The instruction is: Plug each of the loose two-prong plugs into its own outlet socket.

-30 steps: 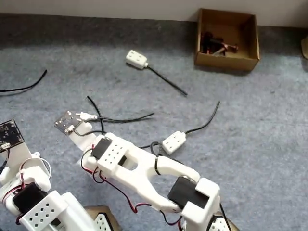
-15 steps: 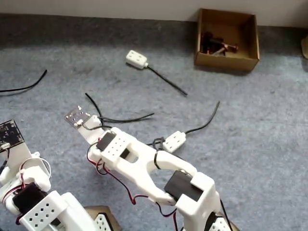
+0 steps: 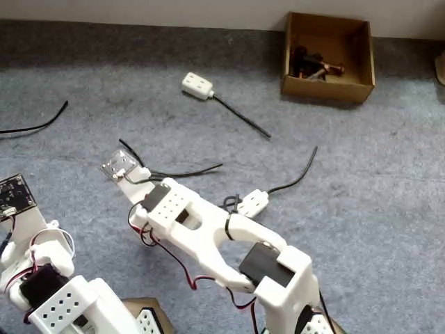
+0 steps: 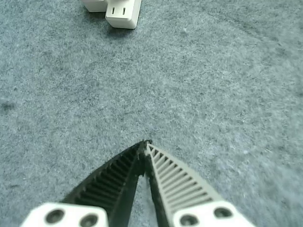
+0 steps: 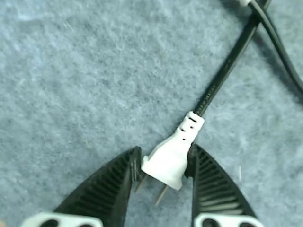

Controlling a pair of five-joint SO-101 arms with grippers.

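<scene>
Right wrist view is showing the right gripper (image 5: 164,158) gripping a white plug (image 5: 170,161). The two black fingers are pressing on its body from both sides. Its two prongs are pointing back toward the camera, just above the grey carpet (image 5: 71,71). The plug's cable (image 5: 226,73) is running away from the fingers over the carpet and is passing beside a second cable (image 5: 279,42).

Left wrist view is showing the left gripper (image 4: 144,144) hanging over the carpet. Its fingers are closed together, the tips are touching, and it is holding nothing. Beyond the tips, well apart from them, a two-slot socket (image 4: 124,13) is lying on the carpet, touching another white piece at the picture's edge.

High view is showing the right arm (image 3: 208,233) stretching across the middle of the carpet, with its wrist above some crossing black cables. A near socket (image 3: 252,202) is lying just beside this arm, and its black lead is curving away from it. A far socket (image 3: 197,85) is lying well apart from both arms, toward the far side. A brown box (image 3: 327,90) is standing in the far corner with small parts inside. The left arm (image 3: 42,278) is standing at the near left edge, and a loose wire (image 3: 38,125) is lying beyond it.
</scene>
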